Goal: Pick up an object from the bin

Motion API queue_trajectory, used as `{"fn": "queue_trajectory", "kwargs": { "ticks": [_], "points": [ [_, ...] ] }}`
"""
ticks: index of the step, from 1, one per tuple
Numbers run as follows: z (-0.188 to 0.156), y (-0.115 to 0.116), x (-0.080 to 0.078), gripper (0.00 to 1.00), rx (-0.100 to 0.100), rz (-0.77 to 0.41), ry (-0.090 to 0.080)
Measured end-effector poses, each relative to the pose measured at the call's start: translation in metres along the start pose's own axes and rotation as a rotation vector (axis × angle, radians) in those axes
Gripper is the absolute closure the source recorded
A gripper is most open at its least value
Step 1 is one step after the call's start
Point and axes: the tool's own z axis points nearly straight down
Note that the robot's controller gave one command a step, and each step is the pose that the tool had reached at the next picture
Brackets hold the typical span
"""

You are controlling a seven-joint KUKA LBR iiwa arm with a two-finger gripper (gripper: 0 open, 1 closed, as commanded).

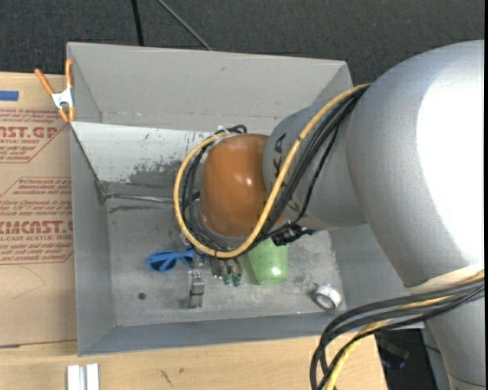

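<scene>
While the arm is leaning into the grey bin [88,242], its tool [197,289] is hanging low over the floor, near the pale green cup-shaped thing [267,265] and to the view's left of it. How wide the tool is standing I am not managing to tell, and nothing is showing clamped in it. A small blue glasses-shaped thing [169,259] is lying farther left of the green thing, just beside the tool. Judging by nearness, it is looking like the likeliest pick, though the tool is not sitting round it. A little white ring [326,296] is resting on the green thing's other side, well apart from the tool. The orange cover [232,185] and yellow cables [181,193] on the wrist are looming above the green thing and hiding part of the floor.

Doing this step well is meaning centring the tool over the blue thing's narrow middle before going down, since it is lying flat and thin and is probably going to slide aside if caught at one end. With the green thing standing so close, the descent is needing to be straight.
</scene>
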Motion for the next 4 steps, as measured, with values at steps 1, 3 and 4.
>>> {"fn": "queue_trajectory", "kwargs": {
  "ticks": [1,3,4],
  "points": [
    [0.013,-0.030,-0.042,0.00,0.000,-0.396,-0.009],
    [-0.109,-0.031,0.006,1.00,0.000,-0.421,-0.014],
    [-0.188,-0.033,0.000,1.00,0.001,-0.647,-0.015]
  ]
}}
